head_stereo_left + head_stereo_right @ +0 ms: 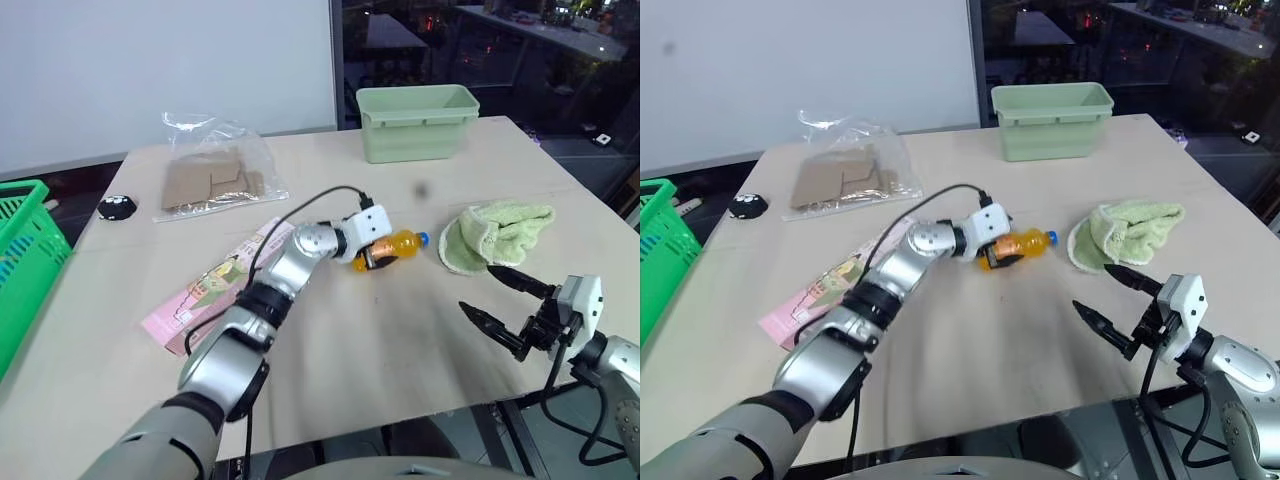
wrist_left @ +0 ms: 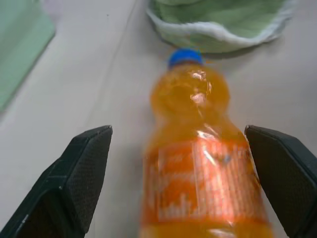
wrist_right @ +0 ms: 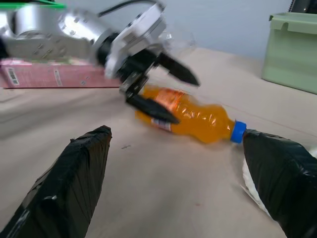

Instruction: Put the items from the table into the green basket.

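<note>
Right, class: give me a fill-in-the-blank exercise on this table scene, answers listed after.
1. The bottle lies on its side and has a ___ cap.
2. The left gripper has its jaws ___ around the bottle.
3. The cap points toward the green ___ on the table.
4. The basket stands at the table's ___ edge.

Answers: blue; open; cloth; left

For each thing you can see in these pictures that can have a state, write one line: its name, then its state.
orange bottle: lying on its side on the table, blue cap on, between the left claw's open fingers, not gripped.
left claw: open.
right claw: open, holding nothing.
pink carton: lying flat on the table.
green basket: upright beside the table.
pale green tub: upright.
green cloth: crumpled.
clear bag: lying flat, cardboard inside.
</note>
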You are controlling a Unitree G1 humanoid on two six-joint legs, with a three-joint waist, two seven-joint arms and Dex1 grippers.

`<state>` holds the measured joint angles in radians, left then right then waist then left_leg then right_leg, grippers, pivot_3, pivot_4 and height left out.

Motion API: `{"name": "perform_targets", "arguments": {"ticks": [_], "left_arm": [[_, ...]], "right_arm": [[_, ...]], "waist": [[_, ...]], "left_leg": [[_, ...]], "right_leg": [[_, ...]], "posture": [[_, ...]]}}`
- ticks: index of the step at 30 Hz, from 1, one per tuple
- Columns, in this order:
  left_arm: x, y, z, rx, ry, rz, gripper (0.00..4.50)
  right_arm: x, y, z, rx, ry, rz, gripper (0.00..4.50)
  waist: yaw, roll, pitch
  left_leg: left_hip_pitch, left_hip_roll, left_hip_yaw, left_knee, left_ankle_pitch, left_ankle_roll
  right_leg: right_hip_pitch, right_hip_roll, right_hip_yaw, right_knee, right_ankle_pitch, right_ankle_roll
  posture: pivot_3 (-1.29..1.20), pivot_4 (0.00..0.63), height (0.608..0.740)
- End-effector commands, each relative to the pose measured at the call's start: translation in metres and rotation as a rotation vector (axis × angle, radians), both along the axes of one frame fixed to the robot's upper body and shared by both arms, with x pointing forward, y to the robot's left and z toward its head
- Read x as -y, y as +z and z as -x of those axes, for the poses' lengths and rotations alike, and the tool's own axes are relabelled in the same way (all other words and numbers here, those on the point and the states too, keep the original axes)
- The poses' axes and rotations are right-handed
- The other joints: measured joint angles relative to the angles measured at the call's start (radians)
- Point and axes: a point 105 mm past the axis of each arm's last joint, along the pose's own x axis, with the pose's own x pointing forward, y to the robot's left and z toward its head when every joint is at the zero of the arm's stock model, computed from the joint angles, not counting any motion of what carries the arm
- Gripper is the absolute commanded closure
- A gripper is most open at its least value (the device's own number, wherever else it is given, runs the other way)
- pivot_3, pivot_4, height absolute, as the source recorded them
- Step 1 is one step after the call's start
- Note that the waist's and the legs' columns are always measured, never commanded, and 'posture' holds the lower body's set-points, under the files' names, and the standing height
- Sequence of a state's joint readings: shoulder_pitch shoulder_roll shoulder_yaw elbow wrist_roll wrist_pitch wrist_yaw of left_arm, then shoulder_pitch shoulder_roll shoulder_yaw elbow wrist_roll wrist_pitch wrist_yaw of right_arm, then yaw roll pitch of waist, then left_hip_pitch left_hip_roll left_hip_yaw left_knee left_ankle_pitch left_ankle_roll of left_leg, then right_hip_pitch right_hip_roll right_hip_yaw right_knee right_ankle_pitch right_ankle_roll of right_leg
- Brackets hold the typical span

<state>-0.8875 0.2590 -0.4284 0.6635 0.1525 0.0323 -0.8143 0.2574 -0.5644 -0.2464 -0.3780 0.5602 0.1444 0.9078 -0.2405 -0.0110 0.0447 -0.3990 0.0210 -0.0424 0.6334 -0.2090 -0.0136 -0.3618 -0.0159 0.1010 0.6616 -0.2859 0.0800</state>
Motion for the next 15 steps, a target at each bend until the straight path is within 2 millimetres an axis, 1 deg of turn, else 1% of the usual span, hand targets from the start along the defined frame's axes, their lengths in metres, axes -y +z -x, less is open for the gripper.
{"name": "perform_targets", "arguments": {"ticks": [1,3,6,10,11,12,14,15], "left_arm": [[0.004,0.000,0.000,-0.044,-0.103,-0.159,0.02],[0.007,0.000,0.001,-0.076,-0.138,-0.208,0.02],[0.008,-0.002,-0.001,-0.107,-0.151,-0.307,0.02],[0.013,-0.005,-0.004,-0.133,-0.126,-0.339,0.02],[0.014,-0.006,-0.004,-0.137,-0.124,-0.344,0.52],[0.015,-0.007,-0.004,-0.146,-0.123,-0.347,0.68],[0.015,-0.008,-0.004,-0.151,-0.116,-0.345,1.52],[0.016,-0.008,-0.005,-0.152,-0.111,-0.341,1.66]], "right_arm": [[0.002,0.013,-0.002,0.036,-0.007,-0.019,0.00],[0.003,0.011,-0.001,0.035,-0.002,0.002,0.00],[0.012,0.006,0.001,-0.003,-0.028,0.030,0.00],[0.017,0.003,0.004,-0.025,-0.037,0.054,0.00],[0.017,0.004,0.004,-0.023,-0.039,0.055,0.00],[0.017,0.004,0.005,-0.022,-0.041,0.055,0.00],[0.017,0.004,0.005,-0.021,-0.044,0.054,0.00],[0.017,0.004,0.005,-0.020,-0.044,0.053,0.00]], "waist": [[-0.001,0.000,0.000],[-0.006,0.000,0.000],[-0.010,-0.002,0.001],[-0.022,-0.002,0.002],[-0.023,-0.002,0.002],[-0.023,-0.002,0.002],[-0.024,-0.002,0.002],[-0.024,-0.002,0.002]], "left_leg": [[0.000,0.000,0.000,0.000,0.000,0.000],[0.000,0.000,0.000,0.000,0.000,0.000],[-0.001,0.000,0.000,0.000,-0.001,0.001],[-0.001,0.000,0.000,0.000,-0.001,0.002],[-0.001,0.000,0.000,-0.001,-0.001,0.002],[-0.001,0.000,0.000,-0.001,-0.001,0.002],[-0.001,0.000,0.000,0.000,-0.001,0.002],[0.000,0.000,0.000,0.000,-0.001,0.002]], "right_leg": [[0.000,0.000,0.000,0.000,0.000,0.001],[0.000,0.000,0.000,0.000,-0.001,0.001],[0.000,0.000,0.000,-0.001,-0.001,0.001],[0.000,-0.001,0.000,-0.001,-0.001,0.001],[0.000,0.000,0.000,-0.001,-0.001,0.002],[0.000,-0.001,0.000,-0.001,-0.002,0.002],[0.000,-0.001,0.000,0.000,-0.001,0.002],[0.000,-0.001,0.000,0.000,-0.001,0.002]], "posture": [[-0.25,0.000,0.740],[-0.25,0.000,0.740],[-0.26,0.000,0.740],[-0.28,0.000,0.740],[-0.28,0.000,0.740],[-0.28,0.000,0.740],[-0.28,0.000,0.740],[-0.28,0.000,0.740]]}}
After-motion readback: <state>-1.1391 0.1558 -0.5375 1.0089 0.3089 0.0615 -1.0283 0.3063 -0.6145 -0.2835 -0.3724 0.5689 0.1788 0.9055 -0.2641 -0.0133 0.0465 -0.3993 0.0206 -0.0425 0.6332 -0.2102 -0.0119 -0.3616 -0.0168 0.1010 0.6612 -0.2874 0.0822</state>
